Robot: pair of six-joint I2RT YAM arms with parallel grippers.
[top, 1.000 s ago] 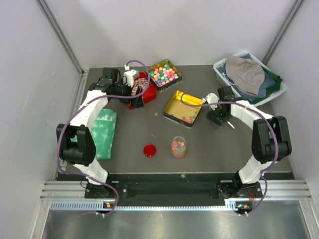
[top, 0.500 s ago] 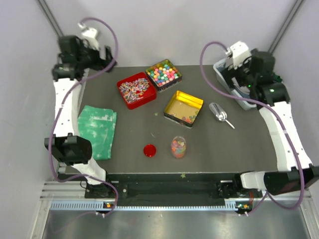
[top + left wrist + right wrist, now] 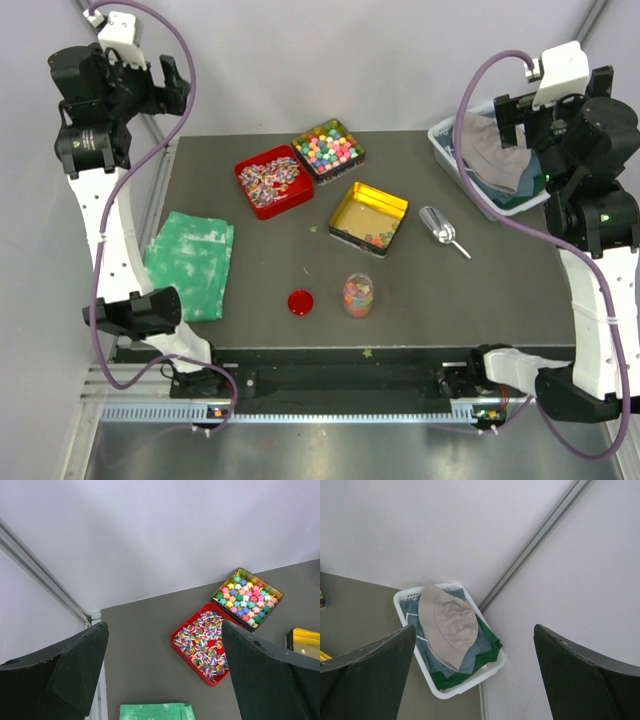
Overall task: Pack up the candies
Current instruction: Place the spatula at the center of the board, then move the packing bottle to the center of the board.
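Risen higher, left hand [image 3: 164, 625] and right hand [image 3: 475, 627] both gape wide, apparently holding nothing.

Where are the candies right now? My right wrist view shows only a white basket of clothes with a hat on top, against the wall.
Observer: A few candies lie in the gold tin at mid-table.
Operator: Are any packed?
Observer: Yes, a clear jar nearer the arm bases holds a colourful load of them.
Operator: Is it capped?
Observer: No. Its red lid lies flat on the table to the jar's left, apart from it.
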